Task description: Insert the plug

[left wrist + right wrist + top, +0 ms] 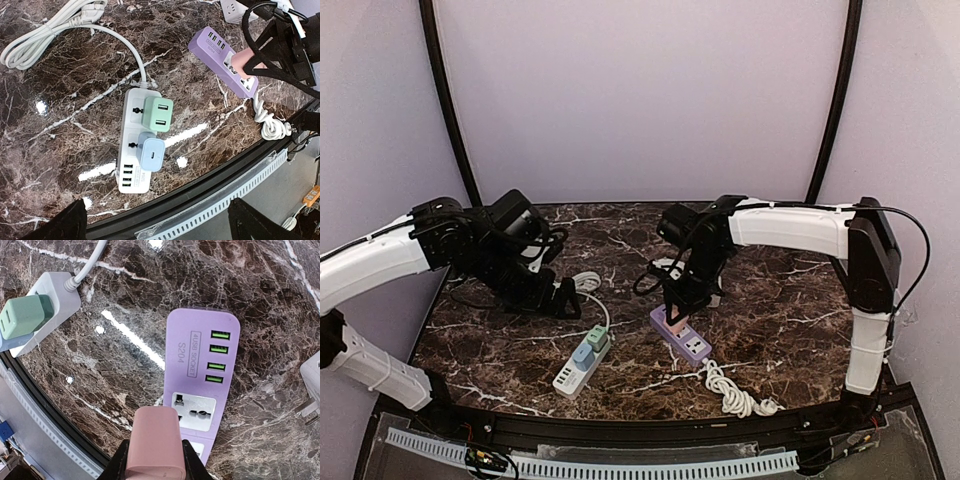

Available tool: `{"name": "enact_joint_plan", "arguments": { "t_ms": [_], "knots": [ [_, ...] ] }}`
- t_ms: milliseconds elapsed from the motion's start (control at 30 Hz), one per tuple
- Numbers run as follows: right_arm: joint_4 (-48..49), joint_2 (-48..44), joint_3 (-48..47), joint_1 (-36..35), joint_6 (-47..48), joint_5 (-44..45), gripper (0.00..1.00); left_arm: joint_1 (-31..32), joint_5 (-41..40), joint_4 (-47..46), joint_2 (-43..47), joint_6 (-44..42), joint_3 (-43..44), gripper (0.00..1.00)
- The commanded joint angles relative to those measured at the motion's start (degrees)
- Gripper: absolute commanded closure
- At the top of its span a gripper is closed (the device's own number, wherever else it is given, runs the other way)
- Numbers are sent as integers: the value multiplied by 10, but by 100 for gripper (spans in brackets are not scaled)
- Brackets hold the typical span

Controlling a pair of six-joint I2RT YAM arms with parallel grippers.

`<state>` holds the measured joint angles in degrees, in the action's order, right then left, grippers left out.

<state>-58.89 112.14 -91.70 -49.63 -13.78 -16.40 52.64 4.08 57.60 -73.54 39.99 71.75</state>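
The pink plug (152, 442) was closest in the right wrist view, at the bottom middle. The right gripper (152, 462) was squeezed tight on it, one dark finger on each side. The plug stood over a socket of the purple power strip (200, 365), right below the strip's free socket. I could not tell if its pins were in. Four green USB holes sat higher up on that strip. At the upper left lay a white power strip (52, 295) with a green charger (22, 315) plugged in. All of it lay on the dark marble table (260, 300).

In the left wrist view, the left gripper (157, 212) was spread very wide and held nothing. Its black fingers (65, 222) showed only in the bottom corners. The white strip lay in the middle, with the green charger and a light blue charger (151, 154) side by side on it. A looped white cord (30, 45) lay at the upper left. The purple strip was at the upper right, with the pink plug tilted on it.

In the top view, the left gripper hung at the middle left, above the table and apart from the white strip. The right gripper pointed down onto the purple strip in the middle. A bunched white cable (735, 392) lay just below that strip.
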Motion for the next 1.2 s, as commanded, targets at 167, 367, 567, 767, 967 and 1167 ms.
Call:
{"name": "enact_joint_plan", "arguments": {
  "t_ms": [167, 367, 567, 767, 967, 1167],
  "knots": [
    [-11, 11, -9, -1, 22, 21, 100, -2, 4, 38, 13, -19, 9, 1],
    [-2, 11, 3, -1, 28, 25, 100, -3, 11, 28, 26, -12, 2, 1],
    [2, 14, 11, -1, 37, 30, 100, -2, 27, 17, 42, -3, -18, 2],
    [9, 16, 20, 0, 39, 38, 100, -3, 28, 14, 48, -3, -17, 2],
    [12, 22, 17, 2, 40, 45, 100, -2, 30, 10, 47, -4, -16, 2],
    [15, 24, 15, 3, 40, 47, 100, -3, 30, 12, 48, -4, -17, 2]
  ]
}}
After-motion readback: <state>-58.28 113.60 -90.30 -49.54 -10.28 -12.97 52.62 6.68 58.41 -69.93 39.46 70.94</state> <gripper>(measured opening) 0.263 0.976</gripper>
